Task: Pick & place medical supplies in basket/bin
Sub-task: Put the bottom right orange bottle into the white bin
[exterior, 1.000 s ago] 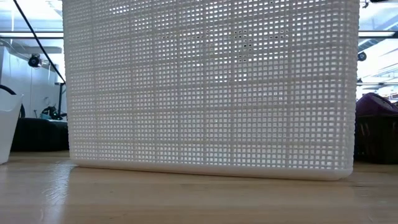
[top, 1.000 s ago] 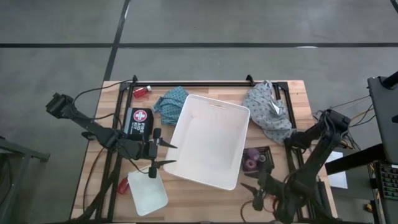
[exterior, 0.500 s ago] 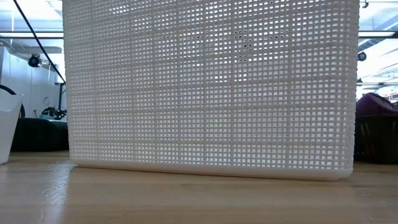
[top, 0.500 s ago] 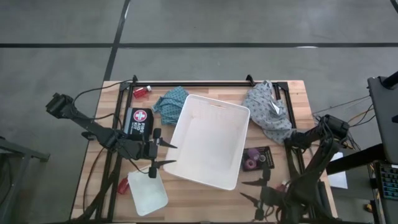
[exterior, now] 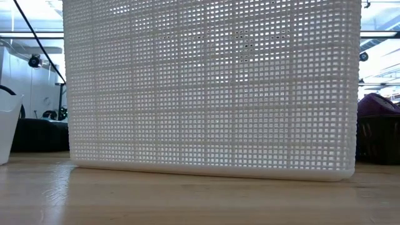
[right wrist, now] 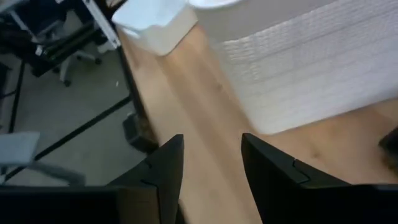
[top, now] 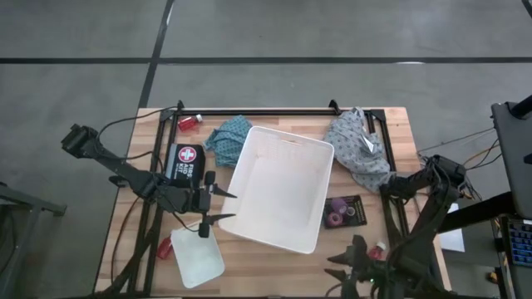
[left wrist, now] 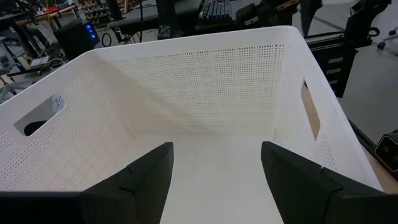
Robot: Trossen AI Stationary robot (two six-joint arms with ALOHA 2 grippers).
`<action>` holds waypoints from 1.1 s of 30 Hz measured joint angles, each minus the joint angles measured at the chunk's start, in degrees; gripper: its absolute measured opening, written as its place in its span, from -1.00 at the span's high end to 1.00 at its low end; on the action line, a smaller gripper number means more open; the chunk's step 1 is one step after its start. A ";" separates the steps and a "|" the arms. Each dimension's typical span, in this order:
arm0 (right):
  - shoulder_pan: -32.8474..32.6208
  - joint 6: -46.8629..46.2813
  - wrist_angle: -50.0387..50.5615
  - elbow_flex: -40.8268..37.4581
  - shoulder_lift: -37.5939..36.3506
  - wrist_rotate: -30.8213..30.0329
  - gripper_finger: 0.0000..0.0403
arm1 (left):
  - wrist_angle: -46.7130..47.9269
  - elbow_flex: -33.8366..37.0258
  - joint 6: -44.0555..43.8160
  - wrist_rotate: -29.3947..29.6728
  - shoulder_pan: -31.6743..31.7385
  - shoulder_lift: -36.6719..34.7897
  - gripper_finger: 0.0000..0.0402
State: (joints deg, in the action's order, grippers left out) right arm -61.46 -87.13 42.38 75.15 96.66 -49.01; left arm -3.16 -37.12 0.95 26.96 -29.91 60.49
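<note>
The large white basket (top: 278, 189) stands mid-table and fills the low view (exterior: 212, 87). My left gripper (top: 221, 206) hovers open at its left wall, looking into the empty basket (left wrist: 205, 93). My right gripper (top: 337, 267) hangs open over the table's near edge, right of the basket (right wrist: 311, 74). The teal cloth (top: 229, 137) and grey cloth (top: 357, 149) lie at the far side. Purple rolls (top: 337, 212) sit on a black tray. Red bottles lie at the far left (top: 189, 122), beside the small white tray (top: 197, 257), and near the right arm (top: 380, 248).
A black first-aid pouch (top: 187, 159) lies left of the basket, under the left arm. A black frame rail (top: 266, 110) runs along the far edge. Bare wood (right wrist: 205, 106) shows between the basket and the near edge. A dark monitor (top: 515, 149) stands off the table's right.
My right gripper has drawn back toward the table's near edge, staying open. The left arm and all objects have kept still.
</note>
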 joint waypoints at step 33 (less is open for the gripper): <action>-3.40 -43.81 45.21 26.84 20.74 46.66 0.06 | 0.00 0.00 0.00 0.00 -0.02 -0.02 -0.24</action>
State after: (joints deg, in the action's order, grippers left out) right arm -64.86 -130.94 87.59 102.00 117.41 -2.35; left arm -3.16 -37.12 0.95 26.96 -29.93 60.47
